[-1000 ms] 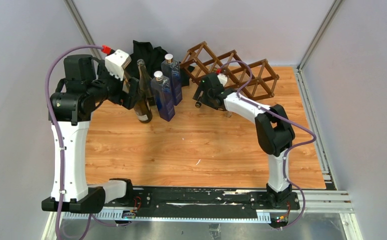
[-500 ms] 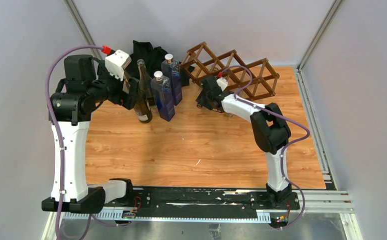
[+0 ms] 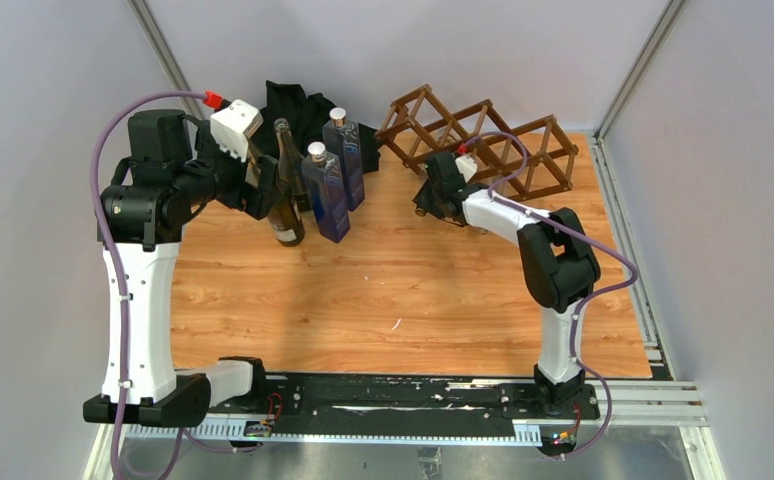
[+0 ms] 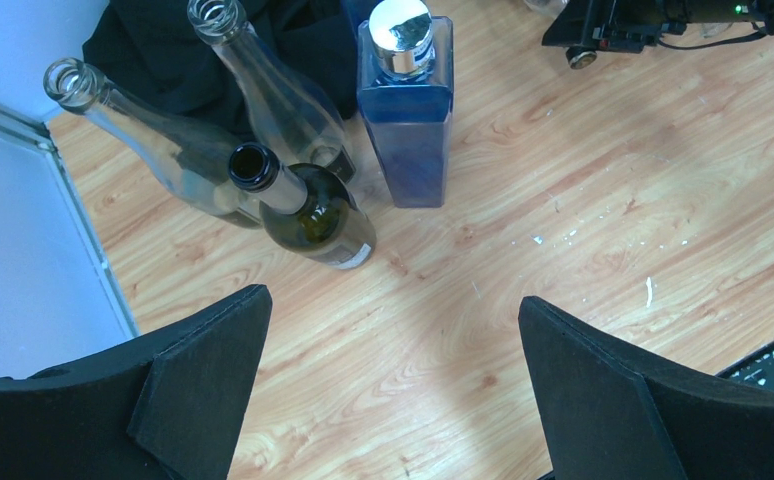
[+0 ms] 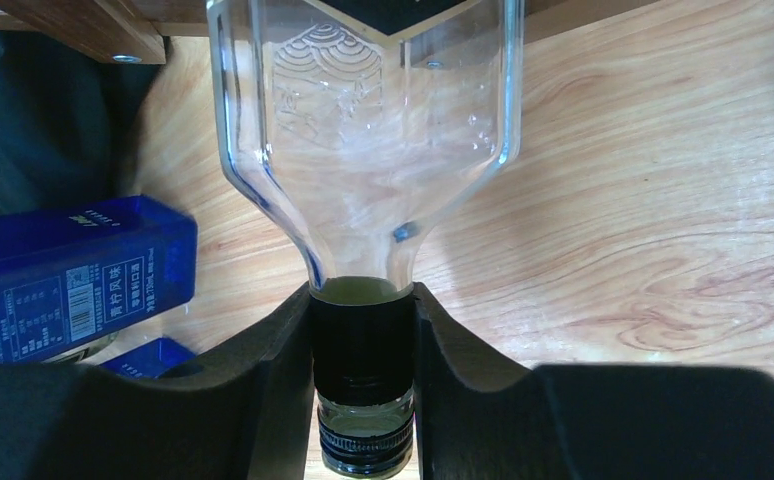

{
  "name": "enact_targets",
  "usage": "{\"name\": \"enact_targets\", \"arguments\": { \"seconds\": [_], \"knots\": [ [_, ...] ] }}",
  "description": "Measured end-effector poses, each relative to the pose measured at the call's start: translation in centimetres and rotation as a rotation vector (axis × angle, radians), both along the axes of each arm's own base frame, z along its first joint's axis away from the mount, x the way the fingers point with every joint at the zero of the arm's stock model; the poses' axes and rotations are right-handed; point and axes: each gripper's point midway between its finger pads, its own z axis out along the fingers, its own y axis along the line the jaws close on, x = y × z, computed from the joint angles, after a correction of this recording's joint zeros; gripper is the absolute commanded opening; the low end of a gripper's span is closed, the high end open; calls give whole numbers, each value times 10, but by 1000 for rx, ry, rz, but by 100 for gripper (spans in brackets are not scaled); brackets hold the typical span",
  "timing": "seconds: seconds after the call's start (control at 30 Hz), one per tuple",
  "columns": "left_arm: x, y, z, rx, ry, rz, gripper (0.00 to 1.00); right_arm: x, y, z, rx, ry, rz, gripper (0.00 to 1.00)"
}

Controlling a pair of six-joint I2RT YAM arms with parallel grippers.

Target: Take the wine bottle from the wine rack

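The wine rack point(image 3: 485, 140), a dark brown lattice of sticks, stands at the back right of the table; two of its sticks point(image 5: 73, 25) show in the right wrist view. A clear glass wine bottle point(image 5: 363, 130) lies in it with its dark-banded neck pointing out toward me. My right gripper point(image 5: 361, 310) is shut on that neck, one finger on each side. From above, the right gripper point(image 3: 433, 200) sits at the rack's front left and hides most of the bottle. My left gripper point(image 4: 393, 305) hangs open above bare wood, near the standing bottles.
A dark green bottle point(image 3: 285, 200), two blue square bottles point(image 3: 328, 195) and clear bottles point(image 4: 153, 140) stand at the back left in front of a black cloth point(image 3: 298, 105). One blue bottle point(image 5: 73, 275) is close to the left of my right gripper. Walls enclose the table.
My right gripper has shut on the bottle's neck. The right arm, the bottle and the rack have shifted to the right. The left arm has not moved.
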Motion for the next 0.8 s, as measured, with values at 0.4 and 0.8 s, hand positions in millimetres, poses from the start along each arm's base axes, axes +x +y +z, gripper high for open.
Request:
{"name": "enact_targets", "arguments": {
  "seconds": [0.4, 0.8],
  "knots": [
    [-3, -1, -9, 1, 19, -9, 100, -10, -5, -2, 11, -2, 13, 0],
    [-4, -4, -21, 0, 50, -39, 100, -29, -7, -2, 30, 9, 43, 0]
  ]
}}
